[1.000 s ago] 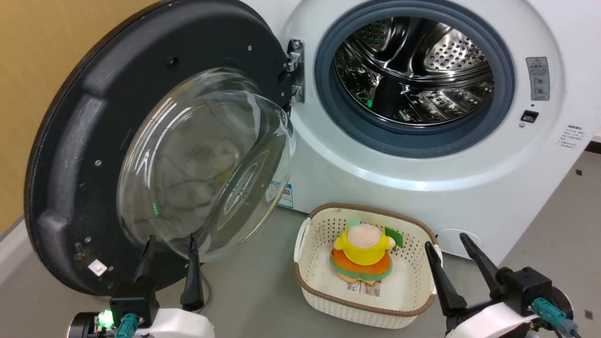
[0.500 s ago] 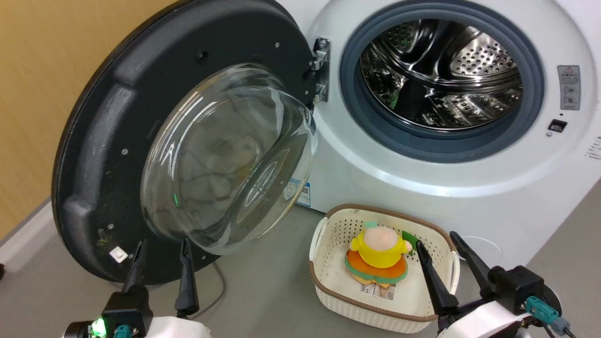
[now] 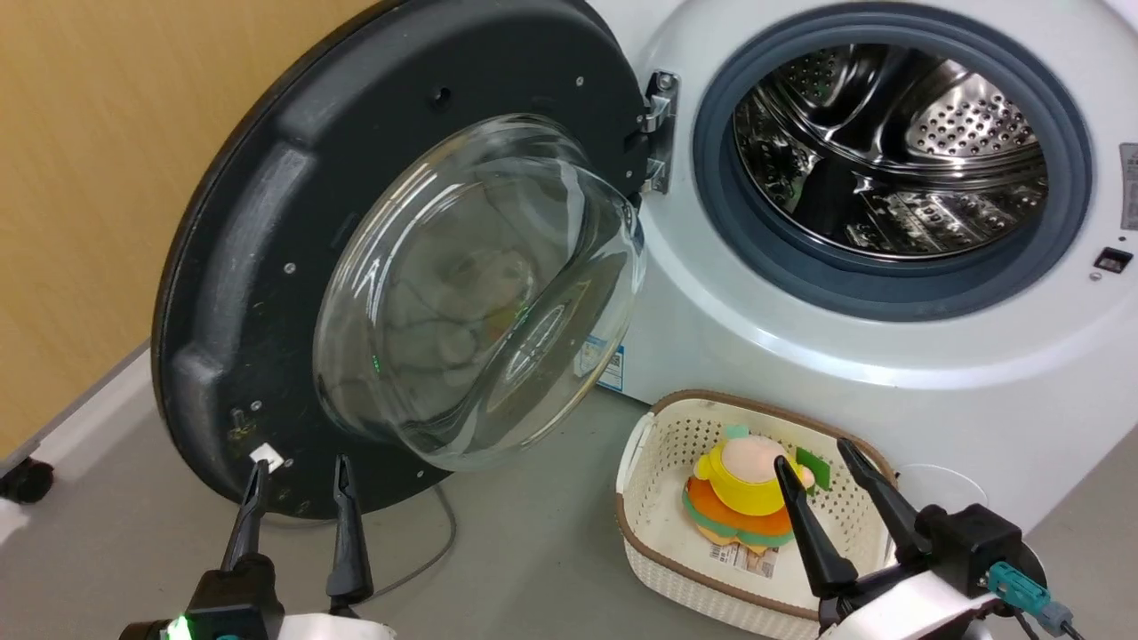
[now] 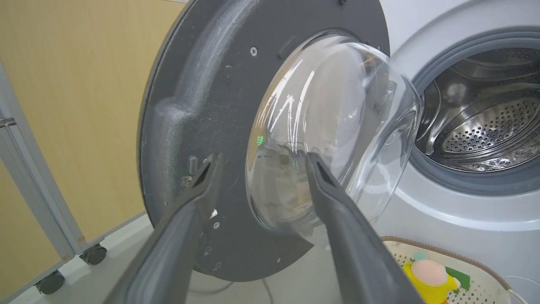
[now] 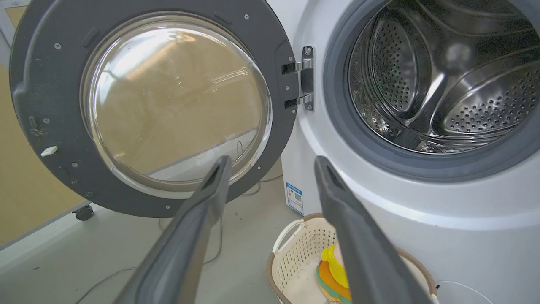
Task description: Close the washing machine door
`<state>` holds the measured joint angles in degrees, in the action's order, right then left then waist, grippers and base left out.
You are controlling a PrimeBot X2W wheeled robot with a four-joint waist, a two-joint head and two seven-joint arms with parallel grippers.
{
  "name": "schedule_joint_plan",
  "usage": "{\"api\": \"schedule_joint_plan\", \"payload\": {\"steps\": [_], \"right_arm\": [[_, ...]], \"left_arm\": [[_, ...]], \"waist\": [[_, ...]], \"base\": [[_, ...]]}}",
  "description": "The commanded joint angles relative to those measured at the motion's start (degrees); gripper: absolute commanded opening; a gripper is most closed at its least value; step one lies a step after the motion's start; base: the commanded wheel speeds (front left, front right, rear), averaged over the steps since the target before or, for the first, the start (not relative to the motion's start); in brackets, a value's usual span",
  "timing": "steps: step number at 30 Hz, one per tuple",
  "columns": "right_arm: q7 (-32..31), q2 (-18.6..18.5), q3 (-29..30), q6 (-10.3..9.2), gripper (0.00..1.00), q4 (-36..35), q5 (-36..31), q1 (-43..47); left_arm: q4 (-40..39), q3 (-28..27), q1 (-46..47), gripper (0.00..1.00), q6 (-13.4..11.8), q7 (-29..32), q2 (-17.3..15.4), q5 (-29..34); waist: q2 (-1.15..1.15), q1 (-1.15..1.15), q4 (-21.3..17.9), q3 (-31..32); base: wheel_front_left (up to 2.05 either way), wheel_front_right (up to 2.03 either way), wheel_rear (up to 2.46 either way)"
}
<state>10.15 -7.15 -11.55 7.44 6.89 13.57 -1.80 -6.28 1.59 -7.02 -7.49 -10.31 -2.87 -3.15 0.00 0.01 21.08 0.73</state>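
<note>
Head view: door point(image 3: 267, 222) stands wide open, at 9 o'clock of washer point(image 3: 800, 356). I see left pincer point(image 3: 298, 467) spread, empty, at door's 6 o'clock; right pincer point(image 3: 812, 453) spread, empty, near basket point(image 3: 640, 524).

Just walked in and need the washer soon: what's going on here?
A two-armed robot faces the washing machine, whose door stands wide open, swung out to the robot's left. Both hands are open and hold nothing. The left hand sits low before the door's bottom edge, apparently not touching it; the right hand hovers by a basket holding a plush toy.
</note>
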Motion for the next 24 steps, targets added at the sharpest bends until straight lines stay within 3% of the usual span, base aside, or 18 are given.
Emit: {"api": "schedule_joint_plan", "payload": {"steps": [1,24], "right_arm": [[0.68,-0.37,-0.44,0.03,1.0,0.33,0.93,-0.85],[3.76,-1.54,-3.7,0.04,1.0,2.39,5.0,-1.21]], "left_arm": [[-0.47,0.14,-0.79,1.0,-0.44,-0.62,-0.02,-0.12],[-2.01,0.71,-2.62,1.0,-2.52,-3.62,-0.01,-1.11]], "waist": [[0.0,-0.01,0.45,0.03],[0.0,-0.01,6.34,0.25]], "base": [[0.0,0.0,0.0],[0.0,0.0,0.0]]}}
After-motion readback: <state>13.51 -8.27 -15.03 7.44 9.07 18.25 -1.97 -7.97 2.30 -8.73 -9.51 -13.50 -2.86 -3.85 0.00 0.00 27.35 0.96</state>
